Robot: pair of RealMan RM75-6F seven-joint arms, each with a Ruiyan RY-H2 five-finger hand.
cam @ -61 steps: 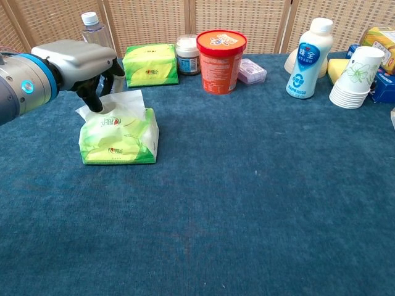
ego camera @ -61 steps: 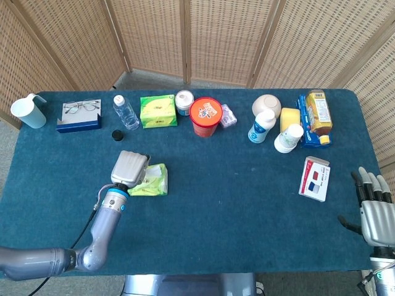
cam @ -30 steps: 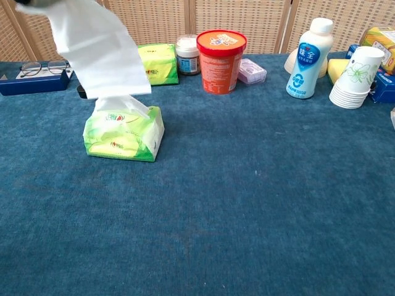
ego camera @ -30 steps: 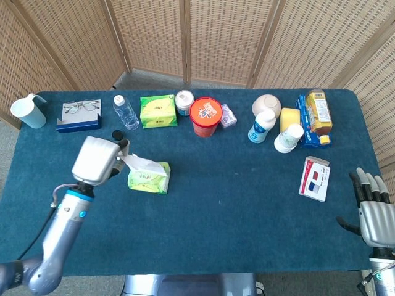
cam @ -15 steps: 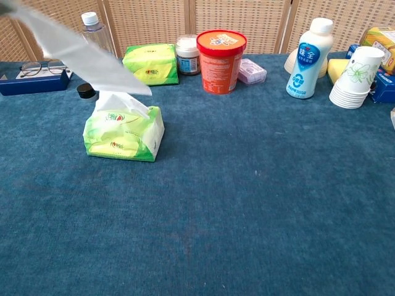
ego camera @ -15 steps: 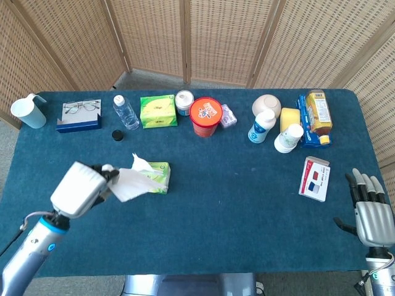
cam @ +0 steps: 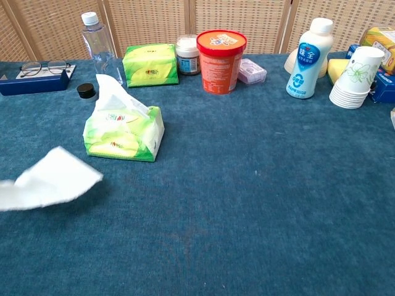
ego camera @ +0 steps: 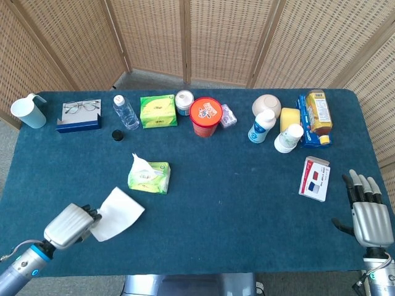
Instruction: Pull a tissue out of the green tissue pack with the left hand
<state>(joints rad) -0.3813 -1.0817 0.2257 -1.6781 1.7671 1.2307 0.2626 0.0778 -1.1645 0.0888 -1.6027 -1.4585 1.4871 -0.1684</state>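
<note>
Green tissue pack [ego camera: 149, 177] now sits alone near the left middle of the tabletop [ego camera: 234, 203], a fresh sheet poking up from its slot. A second ago the tissue [ego camera: 117, 213] was still stretched from that slot; now it is free, pinched in my left robot hand [ego camera: 69, 226], which I have drawn back toward the near left edge. I judge the pull done. My right robot hand [ego camera: 369, 216] hovers at the near right corner, fingers apart, holding nothing. The tabletop wears dark blue cloth; along its far side stand a water bottle [ego camera: 125, 112], an orange tub [ego camera: 205, 116] and paper cups [ego camera: 288, 138]. Woven screens [ego camera: 203, 37] close off the room behind.
</note>
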